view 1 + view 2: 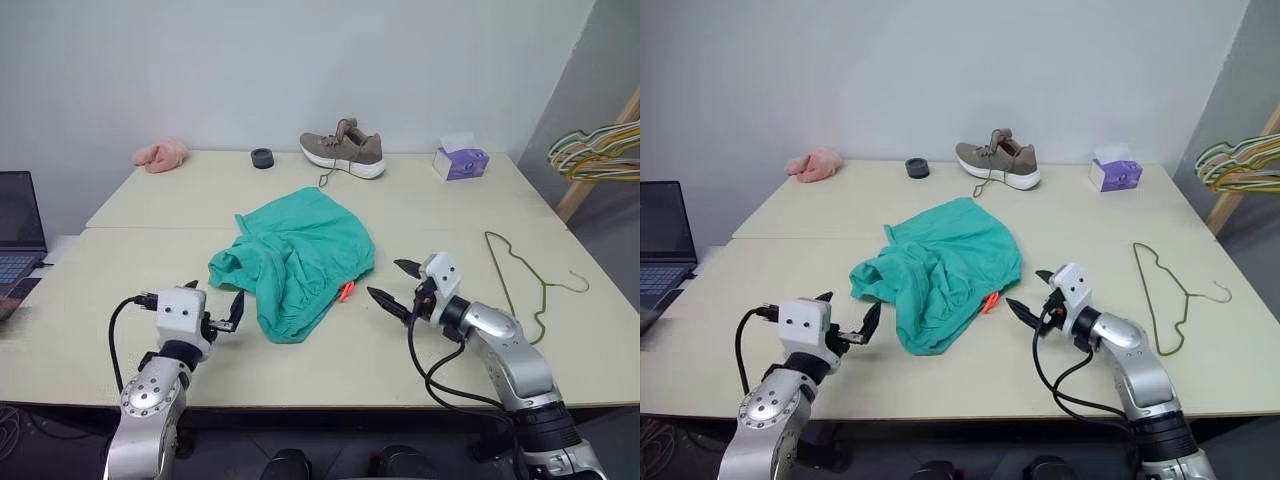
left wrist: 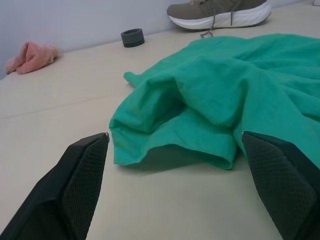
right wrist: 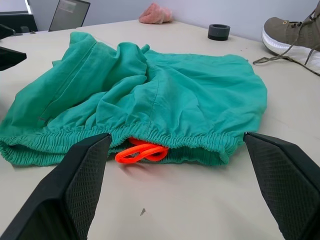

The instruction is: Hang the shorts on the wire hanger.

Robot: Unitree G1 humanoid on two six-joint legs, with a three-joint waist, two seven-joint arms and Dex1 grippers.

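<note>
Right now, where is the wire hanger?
In the left eye view, the wire hanger lies flat on the table's right side, just beyond the right gripper, apart from the shorts.

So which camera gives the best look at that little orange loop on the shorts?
The right wrist view: the orange loop lies close up, under the waistband of the shorts. Both head views show it as a speck; the left wrist view shows green cloth.
</note>
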